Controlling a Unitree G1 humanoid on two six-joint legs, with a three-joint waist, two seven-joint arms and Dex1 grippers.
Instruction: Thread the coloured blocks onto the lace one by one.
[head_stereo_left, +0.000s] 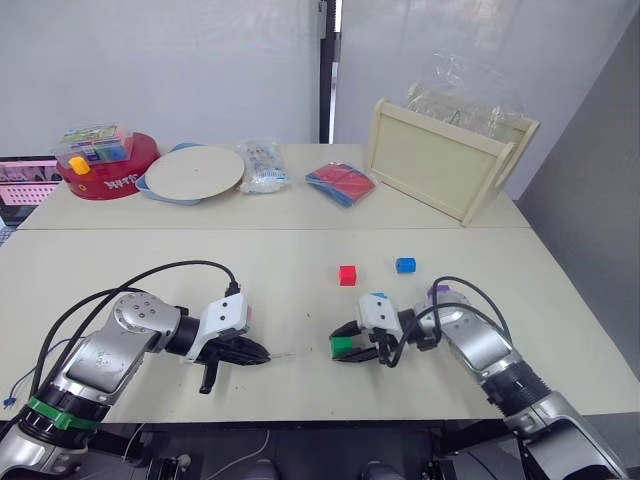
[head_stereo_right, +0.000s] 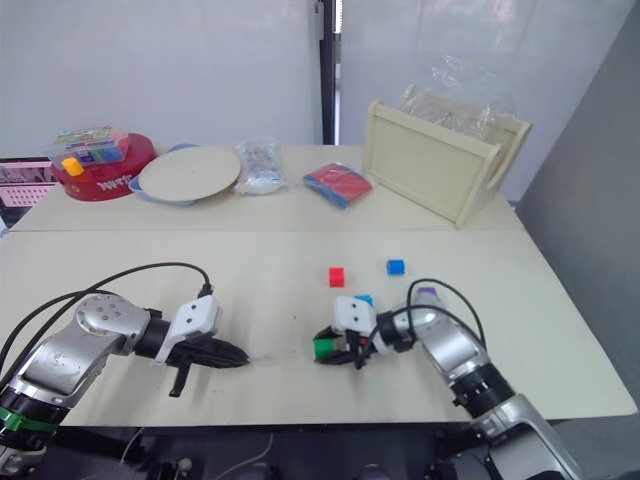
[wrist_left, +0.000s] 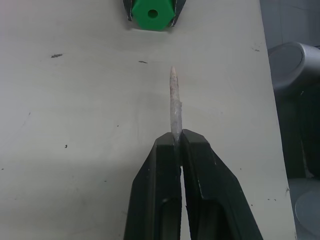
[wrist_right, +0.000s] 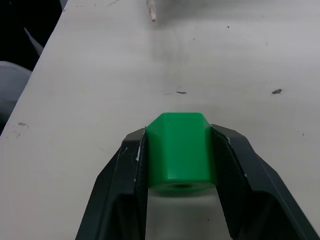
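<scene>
Near the front edge of the counter (head_stereo_left: 300, 400), the left hand (head_stereo_left: 252, 353) lies low, its forearm angled in from the front left corner, fingers pinched tight on the lace (wrist_left: 174, 107) just behind its pale stiff tip, which points toward the right hand (head_stereo_left: 345, 347). That hand reaches in from the front right, elbow bent, and grips the green block (wrist_right: 180, 152) between its two fingers, hole facing the tip, with a gap between them. The red block (head_stereo_left: 347, 275) and dark blue block (head_stereo_left: 405, 265) sit farther back, mid-counter. A light blue block (head_stereo_left: 378, 297) and purple block (head_stereo_left: 438, 291) peek out beside the right wrist.
</scene>
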